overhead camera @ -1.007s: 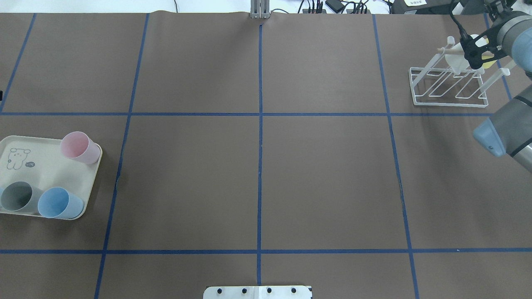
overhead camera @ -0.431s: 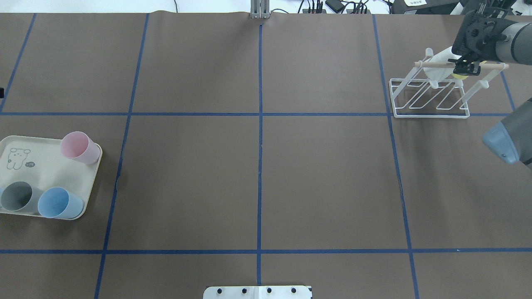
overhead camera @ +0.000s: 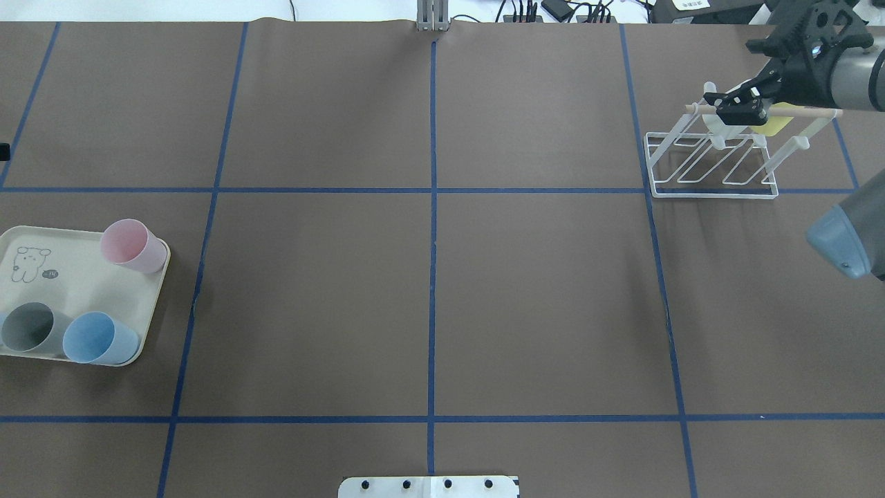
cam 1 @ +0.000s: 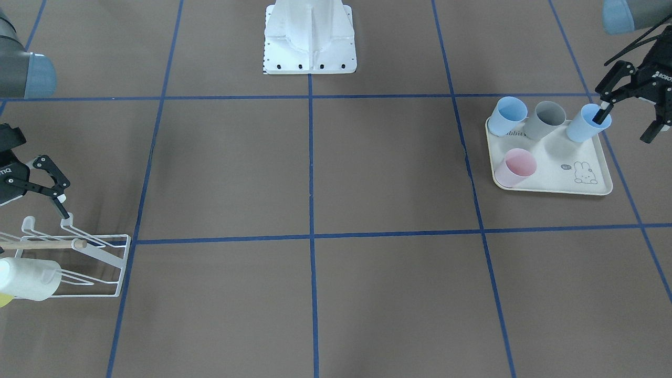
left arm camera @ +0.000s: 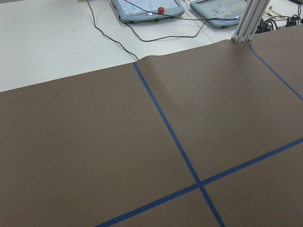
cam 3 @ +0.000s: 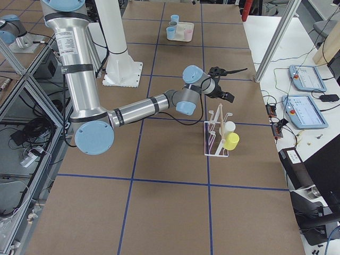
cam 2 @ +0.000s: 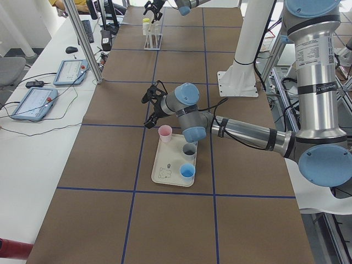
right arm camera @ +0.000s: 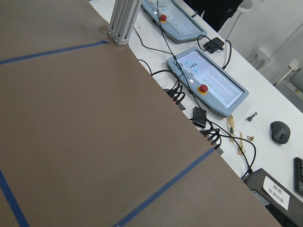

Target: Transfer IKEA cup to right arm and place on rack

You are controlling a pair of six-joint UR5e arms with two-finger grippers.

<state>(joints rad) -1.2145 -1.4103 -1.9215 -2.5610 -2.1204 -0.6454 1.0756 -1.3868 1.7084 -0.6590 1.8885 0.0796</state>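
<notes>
While left tool (cam 1: 622, 129) and right tool (cam 3: 236, 85) hang spread, empty, the cup (cam 1: 580, 128) looks light, stiff: pinch its rim.

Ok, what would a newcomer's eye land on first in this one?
Probably the white wire rack at the table's far corner on the robot's right, carrying a white cup and a yellow cup, with the right gripper open close by. Then the cream tray on the opposite side, holding a pink cup, a grey cup and two blue cups, with the left gripper open near it.
</notes>
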